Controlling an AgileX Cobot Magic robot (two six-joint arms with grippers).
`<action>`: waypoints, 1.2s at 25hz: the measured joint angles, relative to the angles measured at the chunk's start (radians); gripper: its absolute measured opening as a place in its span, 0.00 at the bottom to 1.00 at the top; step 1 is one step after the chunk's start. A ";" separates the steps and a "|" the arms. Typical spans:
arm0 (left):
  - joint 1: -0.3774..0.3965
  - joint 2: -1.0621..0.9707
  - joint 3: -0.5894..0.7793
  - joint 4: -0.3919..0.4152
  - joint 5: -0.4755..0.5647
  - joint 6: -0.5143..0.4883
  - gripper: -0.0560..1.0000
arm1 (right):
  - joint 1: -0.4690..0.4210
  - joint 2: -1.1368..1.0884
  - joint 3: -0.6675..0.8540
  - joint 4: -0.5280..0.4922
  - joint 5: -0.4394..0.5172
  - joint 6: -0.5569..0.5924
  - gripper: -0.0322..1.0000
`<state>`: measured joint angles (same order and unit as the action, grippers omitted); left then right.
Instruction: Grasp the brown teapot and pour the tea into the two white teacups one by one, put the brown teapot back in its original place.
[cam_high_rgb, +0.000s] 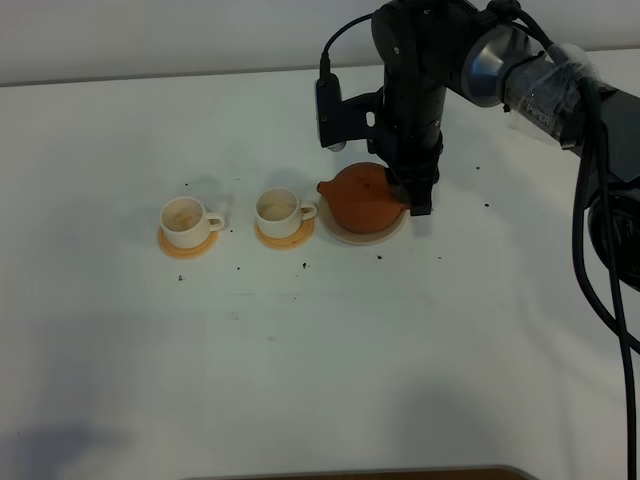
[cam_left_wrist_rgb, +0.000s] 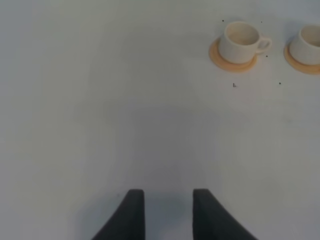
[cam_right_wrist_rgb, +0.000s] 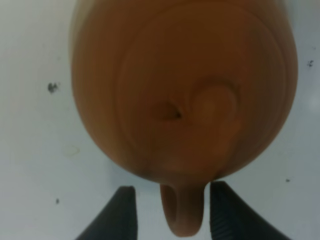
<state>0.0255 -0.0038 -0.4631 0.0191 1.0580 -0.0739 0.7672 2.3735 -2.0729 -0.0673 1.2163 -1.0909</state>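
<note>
From the high camera, the brown teapot sits on its pale saucer, whose rim shows on the teapot's camera side. The spout points at the two white teacups, each on an orange coaster. The nearer cup stands just beside the spout and the other one beyond it. The right gripper comes down at the teapot's opposite side. The table's far edge runs behind the teapot, and broad white surface spreads in front of it. In the left wrist view, the left gripper hangs well apart from the teapot, its dark fingers parted over bare table. In the right wrist view, the right claw's fingers stand apart on either side of the loop handle, and white table shows in both gaps.
</note>
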 joint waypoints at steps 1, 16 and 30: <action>0.000 0.000 0.000 0.000 0.000 0.000 0.32 | 0.001 0.000 0.000 0.000 0.000 0.004 0.39; 0.000 0.000 0.000 0.000 0.000 0.000 0.32 | 0.001 0.000 0.000 0.004 -0.030 0.020 0.38; 0.000 0.000 0.000 0.000 0.000 0.000 0.32 | 0.000 0.008 0.000 -0.010 -0.031 0.020 0.24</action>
<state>0.0255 -0.0038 -0.4631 0.0191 1.0580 -0.0739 0.7671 2.3813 -2.0729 -0.0773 1.1850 -1.0707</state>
